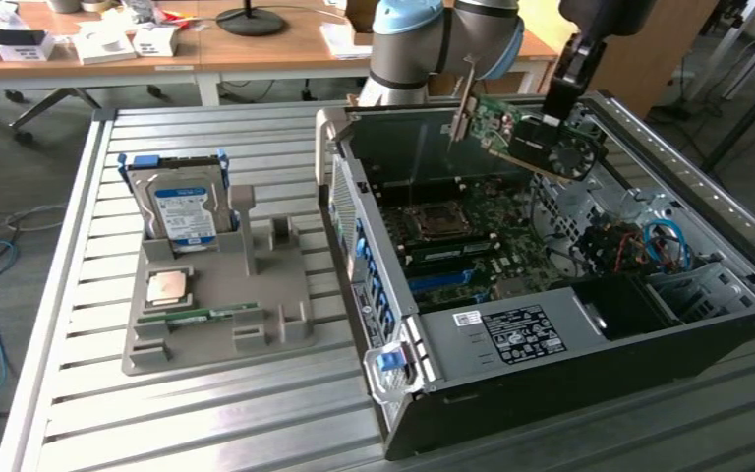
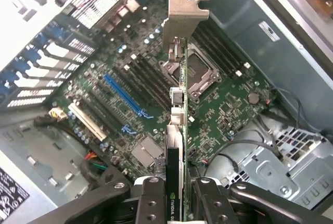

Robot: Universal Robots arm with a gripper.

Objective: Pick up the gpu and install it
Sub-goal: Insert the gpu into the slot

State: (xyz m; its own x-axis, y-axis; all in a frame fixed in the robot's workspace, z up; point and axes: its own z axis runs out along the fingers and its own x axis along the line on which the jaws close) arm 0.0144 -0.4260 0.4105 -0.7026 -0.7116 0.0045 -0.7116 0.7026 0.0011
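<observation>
The gpu (image 1: 525, 138), a green circuit card with a black fan and a silver end bracket, hangs tilted in the air over the open computer case (image 1: 391, 324). My gripper (image 1: 554, 123) is shut on its fan end. In the wrist view the gpu (image 2: 179, 104) is seen edge-on between my fingers (image 2: 151, 203), its silver bracket pointing away from me over the motherboard (image 2: 218, 104). The blue slot (image 2: 122, 95) on the motherboard lies below and beside the card. The card touches nothing in the case.
A grey holder tray (image 1: 207, 315) on the slatted table carries a silver hard drive with a blue label (image 1: 181, 211), a processor chip (image 1: 168, 287) and a narrow green memory stick (image 1: 201, 317). A power supply (image 1: 515, 329) fills the case's near side, and cables are bunched toward its right end.
</observation>
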